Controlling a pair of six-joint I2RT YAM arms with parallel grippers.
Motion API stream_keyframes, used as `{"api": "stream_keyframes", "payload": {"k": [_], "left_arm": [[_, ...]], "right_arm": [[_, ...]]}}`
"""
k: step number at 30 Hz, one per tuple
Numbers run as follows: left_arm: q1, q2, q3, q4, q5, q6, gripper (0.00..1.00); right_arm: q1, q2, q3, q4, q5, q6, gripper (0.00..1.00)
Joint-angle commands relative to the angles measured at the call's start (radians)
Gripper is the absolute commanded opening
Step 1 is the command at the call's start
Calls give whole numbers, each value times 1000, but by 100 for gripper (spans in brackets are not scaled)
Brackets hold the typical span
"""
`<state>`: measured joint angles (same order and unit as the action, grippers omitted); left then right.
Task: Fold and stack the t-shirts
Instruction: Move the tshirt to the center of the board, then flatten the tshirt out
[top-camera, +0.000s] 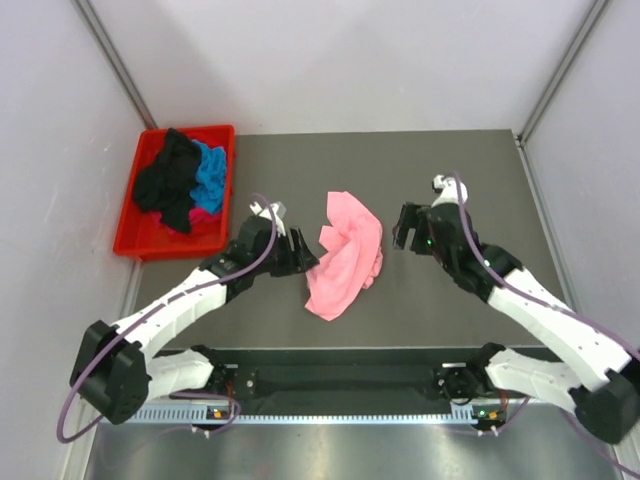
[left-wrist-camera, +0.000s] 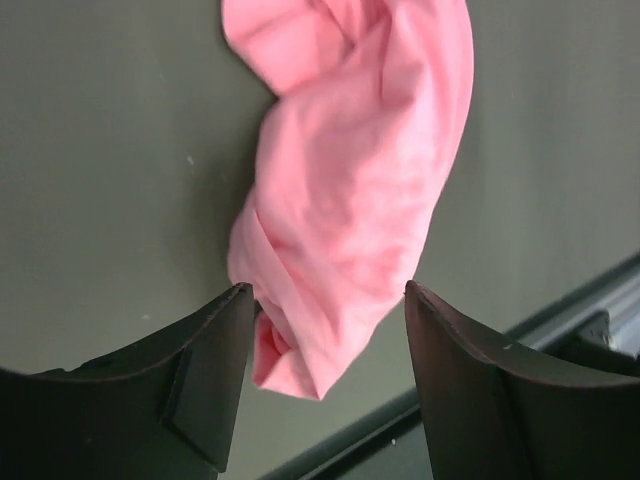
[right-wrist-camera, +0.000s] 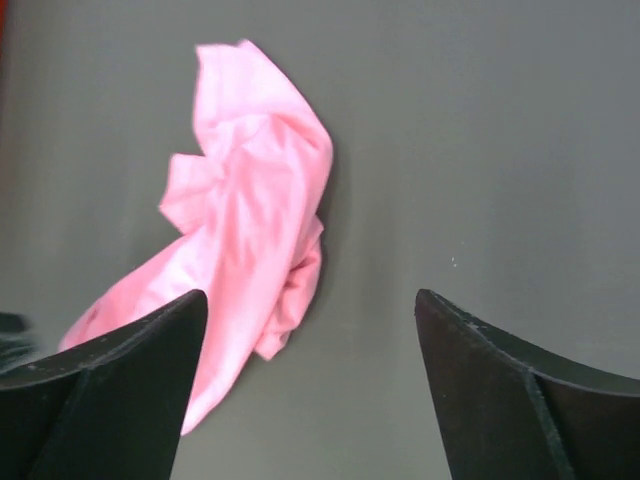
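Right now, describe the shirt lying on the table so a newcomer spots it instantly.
At the middle of the dark table lies a crumpled t-shirt. It alone is light pink and outside the red bin holding the other shirts.

No writing, label, brand, number or sign can be read in any of the three views. The pink shirt (top-camera: 345, 255) at the centre of the overhead frame is plain cloth. The red bin (top-camera: 165, 248) at the upper left and the dark desk (top-camera: 450, 170) show bare surfaces. The small parts with lit specks at the bottom edge of the overhead frame are too small for any marking to be made out.
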<state>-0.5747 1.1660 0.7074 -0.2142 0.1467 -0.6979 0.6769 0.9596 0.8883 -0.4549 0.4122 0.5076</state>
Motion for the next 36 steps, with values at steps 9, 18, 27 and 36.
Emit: {"api": "stream_keyframes", "payload": {"k": [9,18,27,36], "left_arm": [[10,49,67,-106,22,71,63],[10,40,-9,-28,148,-6,61],[10,86,-46,113,224,-61,25],[30,97,363,-200,-60,83,0]], "right_arm": [[-214,577,221,341,-472,-167,68],[-232,947,460,320,-494,-261,50],[-234,1090,520,364,-529,-244,36],[-254,842,639,250,-251,-257,0]]}}
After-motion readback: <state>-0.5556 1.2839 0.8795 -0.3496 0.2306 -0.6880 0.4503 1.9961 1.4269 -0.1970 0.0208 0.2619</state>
